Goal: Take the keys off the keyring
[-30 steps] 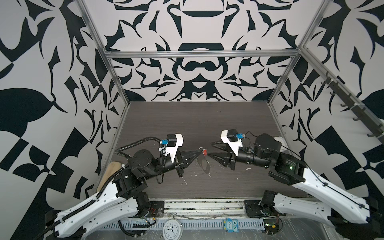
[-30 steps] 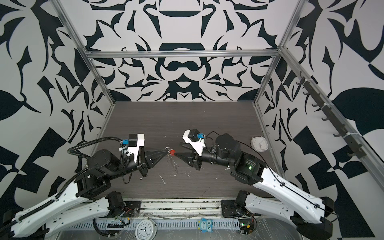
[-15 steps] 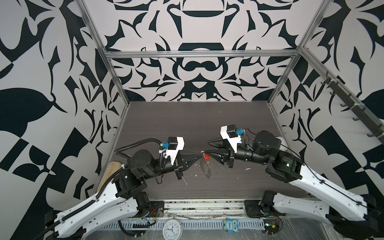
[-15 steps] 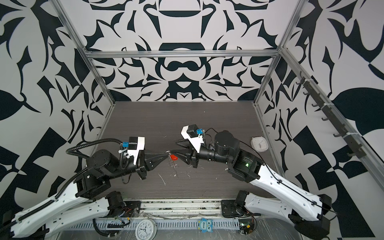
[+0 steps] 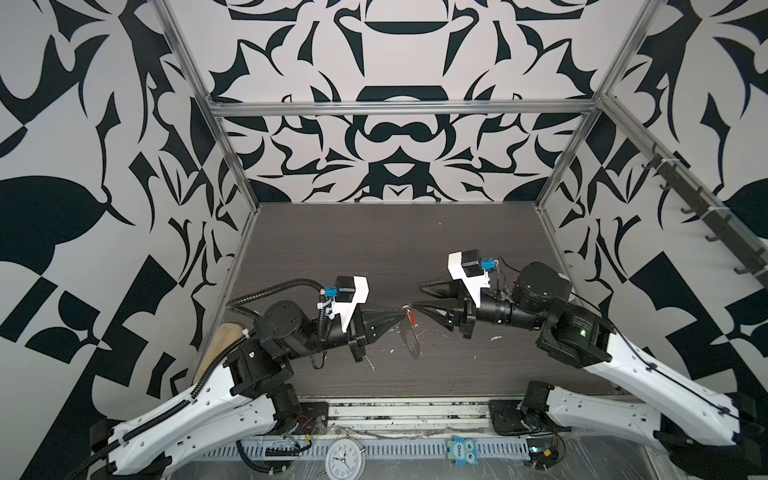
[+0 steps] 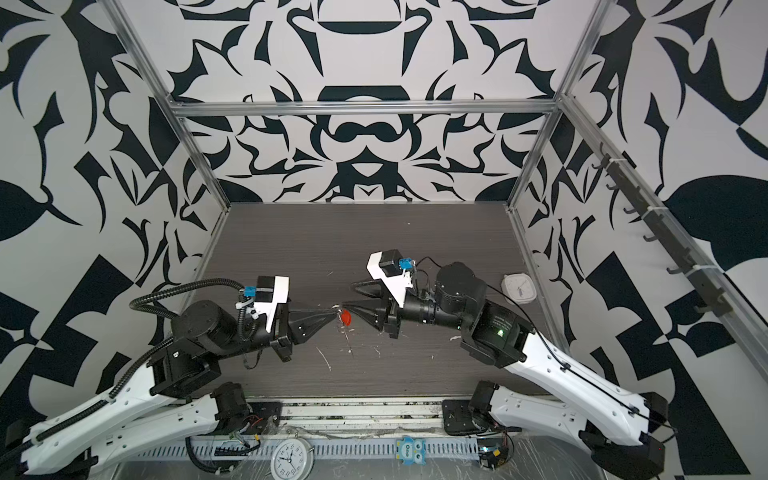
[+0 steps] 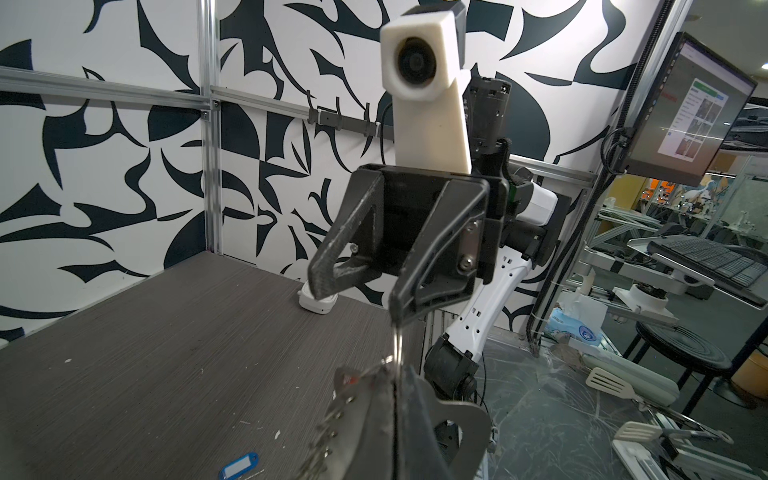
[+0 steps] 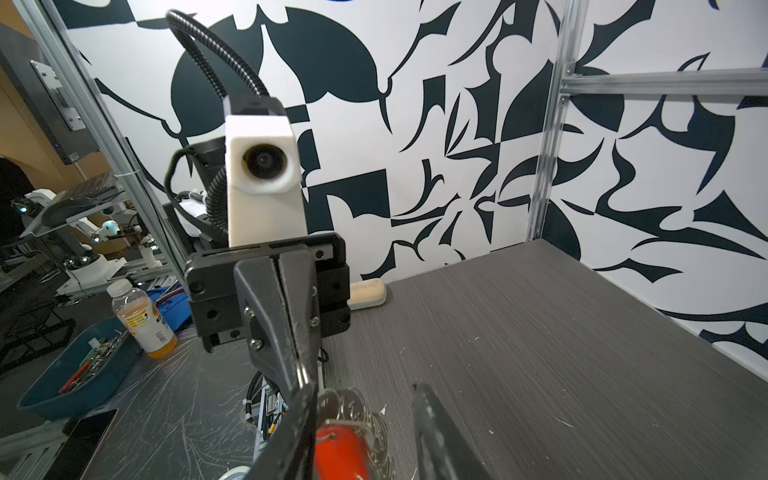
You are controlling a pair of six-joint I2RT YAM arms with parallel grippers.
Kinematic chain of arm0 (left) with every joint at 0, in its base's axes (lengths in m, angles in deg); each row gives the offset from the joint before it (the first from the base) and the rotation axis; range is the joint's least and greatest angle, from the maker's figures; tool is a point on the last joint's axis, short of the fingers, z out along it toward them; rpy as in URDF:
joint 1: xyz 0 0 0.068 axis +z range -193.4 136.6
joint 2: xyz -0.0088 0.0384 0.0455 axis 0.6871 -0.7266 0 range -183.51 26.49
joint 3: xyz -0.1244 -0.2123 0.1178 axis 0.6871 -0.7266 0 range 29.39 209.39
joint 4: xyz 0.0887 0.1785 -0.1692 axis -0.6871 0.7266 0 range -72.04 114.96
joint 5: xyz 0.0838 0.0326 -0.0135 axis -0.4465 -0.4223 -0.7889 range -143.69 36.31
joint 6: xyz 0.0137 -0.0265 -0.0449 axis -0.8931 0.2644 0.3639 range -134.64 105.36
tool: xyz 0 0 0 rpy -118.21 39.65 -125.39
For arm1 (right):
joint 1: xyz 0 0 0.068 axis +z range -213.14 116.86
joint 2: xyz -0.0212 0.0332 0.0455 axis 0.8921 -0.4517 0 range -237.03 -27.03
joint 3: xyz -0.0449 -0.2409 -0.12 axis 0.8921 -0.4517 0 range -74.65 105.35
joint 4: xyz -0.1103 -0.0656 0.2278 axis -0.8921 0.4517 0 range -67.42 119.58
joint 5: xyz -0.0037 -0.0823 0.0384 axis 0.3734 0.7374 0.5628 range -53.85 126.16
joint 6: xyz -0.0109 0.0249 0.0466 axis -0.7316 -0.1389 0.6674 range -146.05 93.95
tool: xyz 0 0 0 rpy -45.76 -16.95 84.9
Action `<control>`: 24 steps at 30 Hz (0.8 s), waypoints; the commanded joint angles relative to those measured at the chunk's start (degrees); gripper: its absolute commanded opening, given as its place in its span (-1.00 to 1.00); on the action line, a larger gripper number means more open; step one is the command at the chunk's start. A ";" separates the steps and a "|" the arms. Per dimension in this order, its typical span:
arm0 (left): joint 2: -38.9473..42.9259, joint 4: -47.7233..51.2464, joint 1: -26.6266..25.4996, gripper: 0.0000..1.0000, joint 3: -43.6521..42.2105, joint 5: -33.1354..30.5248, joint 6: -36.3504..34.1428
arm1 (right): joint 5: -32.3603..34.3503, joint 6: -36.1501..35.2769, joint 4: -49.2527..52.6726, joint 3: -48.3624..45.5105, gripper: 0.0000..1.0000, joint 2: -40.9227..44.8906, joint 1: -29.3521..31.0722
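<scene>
In both top views, the left claw (image 5: 400,320) is seen at centre frame, pressed together on the keyring (image 8: 361,405). The keyring is a bunch of thin silvery rings held above the worktop (image 5: 374,249), and from it the red key (image 6: 345,318) is hung, its long axis slanting down-right. Just right of it the right claw (image 5: 415,296) is held spread around the red tag; the blue key (image 7: 239,464) is left flat on the worktop, and a white timer (image 6: 518,289) is set near the right edge.

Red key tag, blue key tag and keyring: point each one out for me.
red key tag (image 8: 336,451), right wrist view, middle of its red plastic body.
blue key tag (image 7: 239,464), left wrist view, centre of the tag.
keyring (image 8: 355,407), right wrist view, on the bunched silvery rings.
</scene>
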 commanded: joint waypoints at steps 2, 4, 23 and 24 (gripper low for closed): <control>0.54 -2.56 0.05 -1.00 0.03 0.32 -0.51 | -3.01 -0.55 -2.73 1.94 -0.20 2.06 0.34; 0.26 -2.66 0.08 -1.00 0.09 1.01 -0.54 | -6.14 0.02 -1.98 2.98 -0.20 0.54 0.30; 1.28 -3.20 0.02 -1.00 -0.50 -0.24 -0.36 | -10.54 3.67 -2.23 3.39 -0.46 -3.29 -0.24; 1.31 -3.25 0.10 -1.00 -0.52 -0.27 -0.30 | -10.40 3.64 -2.19 3.33 -0.47 -3.42 -0.34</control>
